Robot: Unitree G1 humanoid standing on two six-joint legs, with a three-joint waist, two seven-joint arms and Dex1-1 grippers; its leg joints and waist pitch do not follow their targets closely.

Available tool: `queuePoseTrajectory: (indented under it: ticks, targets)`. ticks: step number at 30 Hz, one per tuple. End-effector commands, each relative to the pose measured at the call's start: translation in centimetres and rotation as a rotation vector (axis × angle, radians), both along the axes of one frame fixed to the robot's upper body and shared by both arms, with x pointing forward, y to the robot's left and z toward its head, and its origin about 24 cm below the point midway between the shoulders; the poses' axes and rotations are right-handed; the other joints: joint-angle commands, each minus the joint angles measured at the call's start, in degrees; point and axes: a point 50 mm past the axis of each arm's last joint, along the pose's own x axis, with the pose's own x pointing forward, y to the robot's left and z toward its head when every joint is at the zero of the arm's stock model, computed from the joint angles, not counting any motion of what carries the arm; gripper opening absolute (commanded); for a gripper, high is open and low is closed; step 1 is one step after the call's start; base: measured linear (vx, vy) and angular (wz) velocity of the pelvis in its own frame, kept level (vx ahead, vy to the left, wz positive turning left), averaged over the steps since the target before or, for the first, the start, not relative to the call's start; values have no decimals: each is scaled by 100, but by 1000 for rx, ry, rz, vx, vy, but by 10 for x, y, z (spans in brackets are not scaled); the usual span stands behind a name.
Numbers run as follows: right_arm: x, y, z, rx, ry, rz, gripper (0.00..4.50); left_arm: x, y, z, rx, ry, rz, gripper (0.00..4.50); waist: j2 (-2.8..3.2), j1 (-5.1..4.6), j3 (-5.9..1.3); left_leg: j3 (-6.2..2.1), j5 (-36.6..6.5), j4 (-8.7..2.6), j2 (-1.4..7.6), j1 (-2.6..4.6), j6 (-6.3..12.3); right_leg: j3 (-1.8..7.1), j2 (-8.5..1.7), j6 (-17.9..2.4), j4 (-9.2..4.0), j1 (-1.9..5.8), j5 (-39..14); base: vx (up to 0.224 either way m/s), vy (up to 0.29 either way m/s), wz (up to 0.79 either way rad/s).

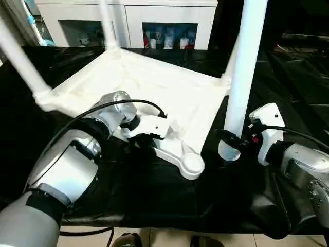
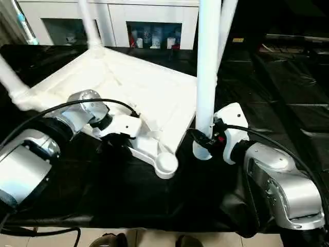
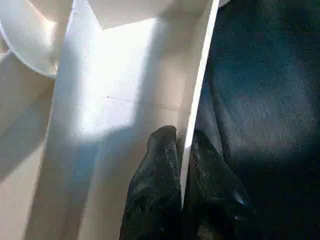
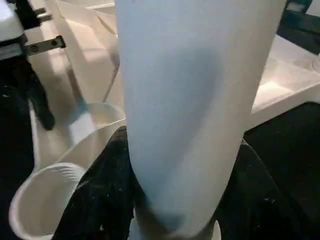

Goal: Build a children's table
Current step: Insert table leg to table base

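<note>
The right pincer [image 2: 201, 140] is clamped around the lower end of a loose white table leg [image 1: 245, 77], holding it upright with its ribbed foot just above the black-covered tabletop [image 1: 154, 195], beside the open corner socket [image 1: 192, 164]. Across from it the left pincer [image 3: 182, 150] is nipped nearly shut on the thin edge wall of the table top [image 1: 154, 87], one finger [image 3: 157, 170] inside the rim and the other outside, close to that same empty socket. The white plastic top lies upside down, ribbed underside up, and three legs already stand in its other corners: one at the far left [image 1: 20, 62], one at the back [image 1: 107, 25], one at the far right behind the held leg. The pieces look light, stiff and rather slick, so the hollow leg is best gripped low on its wider end, as it is, to steer it into the socket; the thin rim could flex, so a hold near a corner looks firmer. Behind the tabletop a white cabinet [image 1: 169, 20] has open niches with small bottles and oddments [image 1: 168, 38], too small to name.
</note>
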Motion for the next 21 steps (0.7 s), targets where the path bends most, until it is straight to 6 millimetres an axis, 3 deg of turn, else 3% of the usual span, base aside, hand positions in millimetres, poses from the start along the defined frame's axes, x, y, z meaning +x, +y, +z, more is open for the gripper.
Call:
queuePoseTrajectory:
  ticks: [1, 4, 6, 9, 11, 12, 16, 18, 21]
  targets:
    - [3, 0, 6, -11, -37, -2, 186, 1, 12, -15, -82, 14, 201, 1, -95, 57, -443, -110, -1458, -384, 205, 168, 284, 177, -308, -1749, -376, 330, -1106, 0, 0, 0]
    - [3, 0, 5, -11, -38, -2, 186, 2, 15, -19, -117, -24, 277, 0, -89, 35, -426, -125, -1565, -397, 201, 152, 244, 166, -309, -1642, -394, 332, -1385, 0, 0, 0]
    - [3, 1, 4, -9, -38, -2, 186, -2, 22, -29, -115, -21, 334, 0, -106, -11, -397, -150, -1667, -424, 184, 114, 193, 148, -307, -1429, -435, 343, -1869, 0, 0, 0]
    - [4, 2, 4, -6, -35, -3, 186, -7, 27, -38, -147, -64, 411, 0, -147, -51, -359, -175, -1965, -456, 167, 132, 74, 135, -293, -1072, -520, 303, -2687, 0, 0, 0]
    - [5, 2, 4, -6, -33, -4, 186, -9, 24, -38, -199, -98, 426, 0, -163, -70, -349, -197, -1996, -469, 164, 118, 51, 128, -296, -949, -540, 303, -2954, 0, 0, 0]
    - [5, 2, 3, -6, -33, -4, 186, -11, 23, -38, -228, -110, 435, 0, -135, -68, -350, -200, -2046, -461, 159, 149, 40, 125, -299, -867, -573, 268, -3186, 0, 0, 0]
    - [6, 3, 3, -5, -31, -2, 186, -21, 16, -40, -314, -124, 389, 0, -142, -80, -345, -194, -2158, -471, 162, 192, 44, 138, -270, -781, -611, 194, -3193, 0, 0, 0]
    - [7, 3, 3, -3, -32, -2, 186, -25, 14, -40, -338, -126, 375, 0, -132, -82, -364, -181, -2147, -485, 189, 224, 56, 150, -259, -900, -598, 174, -2837, 0, 0, 0]
    - [7, 4, 3, -3, -32, 1, 186, -29, 11, -39, -378, -145, 338, 0, -122, -74, -372, -160, -2006, -509, 200, 217, 105, 160, -235, -1011, -561, 185, -2351, 0, 0, 0]
